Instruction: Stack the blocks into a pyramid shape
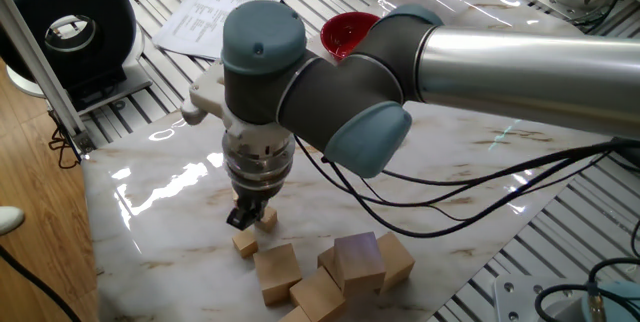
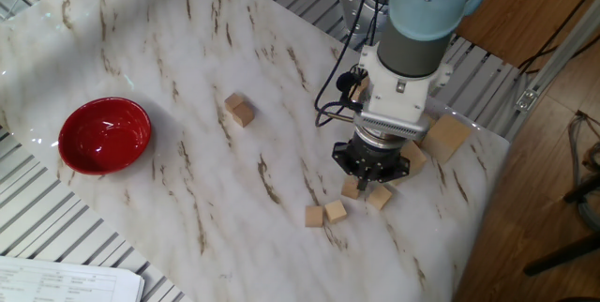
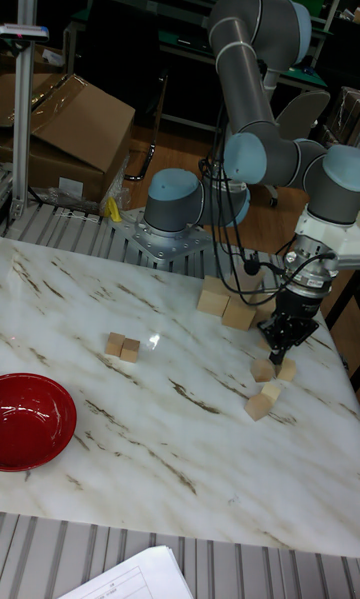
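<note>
Several small tan blocks lie near the table's corner: one (image 2: pixel 351 188) just beside my fingertips, another (image 2: pixel 379 197) to its right, and a touching pair (image 2: pixel 324 214) in front. A second pair (image 2: pixel 239 110) sits apart towards the middle of the table. My gripper (image 2: pixel 364 178) points straight down, low over the table between the two nearest blocks, and its fingers look shut with no block between them. In one fixed view the gripper (image 1: pixel 243 218) stands next to a block (image 1: pixel 266 219), with another block (image 1: pixel 245 243) in front. The tall fixed view shows the gripper (image 3: pixel 274 353) just above the cluster (image 3: pixel 263 369).
Larger wooden cubes (image 2: pixel 447 137) crowd the table's corner right behind the gripper, also as a heap (image 1: pixel 360 260). A red bowl (image 2: pixel 104 134) sits far across the marble table (image 2: pixel 187 49). Papers (image 1: pixel 220 12) lie beyond the table edge.
</note>
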Motion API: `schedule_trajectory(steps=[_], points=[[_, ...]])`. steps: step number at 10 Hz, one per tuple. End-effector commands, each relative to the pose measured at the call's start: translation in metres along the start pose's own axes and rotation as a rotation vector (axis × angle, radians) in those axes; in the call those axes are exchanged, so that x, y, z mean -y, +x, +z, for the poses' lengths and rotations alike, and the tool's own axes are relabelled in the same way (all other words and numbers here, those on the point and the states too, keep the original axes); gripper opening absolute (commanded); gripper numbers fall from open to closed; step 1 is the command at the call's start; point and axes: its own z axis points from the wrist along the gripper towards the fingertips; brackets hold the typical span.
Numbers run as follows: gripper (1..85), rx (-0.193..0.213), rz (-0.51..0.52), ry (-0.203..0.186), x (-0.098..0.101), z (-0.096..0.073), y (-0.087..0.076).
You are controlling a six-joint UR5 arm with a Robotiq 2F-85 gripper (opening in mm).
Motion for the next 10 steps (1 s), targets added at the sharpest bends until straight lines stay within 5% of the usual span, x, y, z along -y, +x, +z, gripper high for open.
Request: schedule_trajectory(steps=[1,7,9,10], points=[[18.0,-0.008,-0.048,-0.024,-0.001,-0.001,0.002],[26.3,-0.015,-0.109,0.015,0.018,-0.012,-0.009],[36.3,-0.016,-0.158,0.025,0.029,-0.01,-0.011],[37.0,0.011,-0.112,-0.02,0.018,-0.007,-0.019]])
